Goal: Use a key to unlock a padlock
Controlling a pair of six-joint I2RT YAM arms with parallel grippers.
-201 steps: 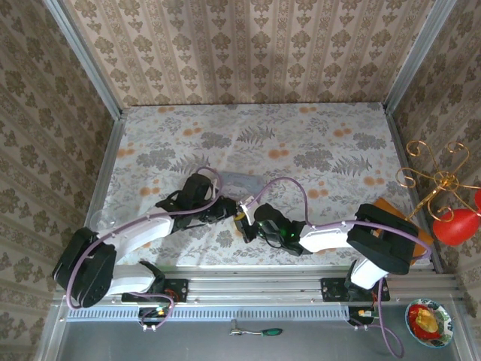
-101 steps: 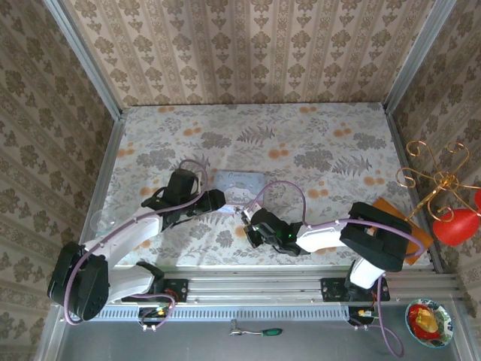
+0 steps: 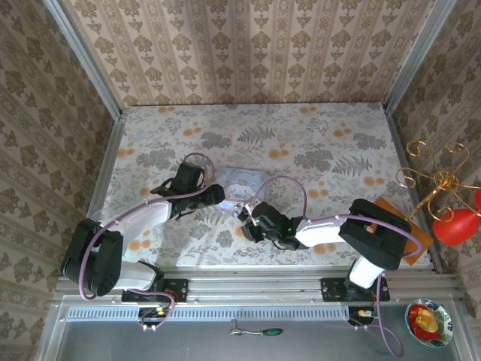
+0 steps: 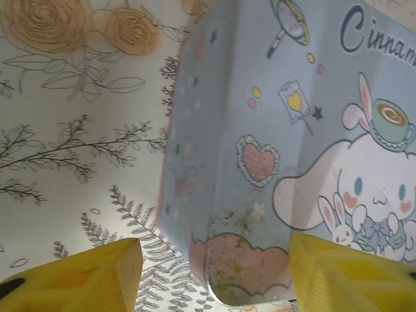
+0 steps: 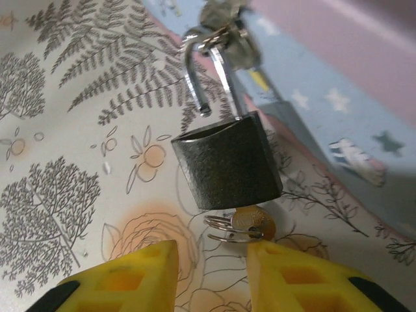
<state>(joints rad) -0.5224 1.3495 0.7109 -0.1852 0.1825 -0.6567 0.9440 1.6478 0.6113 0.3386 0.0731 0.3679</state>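
The dark padlock (image 5: pixel 227 162) lies on the flowered cloth, and its silvery shackle (image 5: pixel 207 71) has sprung open, one leg free of the body. The other leg hooks through the latch of the pale-blue cartoon tin (image 5: pixel 338 97). A brass key (image 5: pixel 255 223) on a wire ring sticks out of the padlock's underside. My right gripper (image 5: pixel 211 273) is open just behind the key, its right fingertip (image 5: pixel 299 273) close under the key's head. My left gripper (image 4: pixel 214 273) is open, and a corner of the tin (image 4: pixel 279 130) lies between its fingers. From above, both grippers (image 3: pixel 214 197) (image 3: pixel 245 218) meet at the tin (image 3: pixel 244 179).
Patterned walls close in the table on three sides. An orange mat (image 3: pixel 387 209), a gold wire stand (image 3: pixel 440 180) and a red object (image 3: pixel 455 226) sit at the right edge. A ratchet wrench and a small bowl (image 3: pixel 428 322) lie below the rail.
My right gripper has opened and let go of the key. My left gripper has opened and drawn back to the left along the tin.
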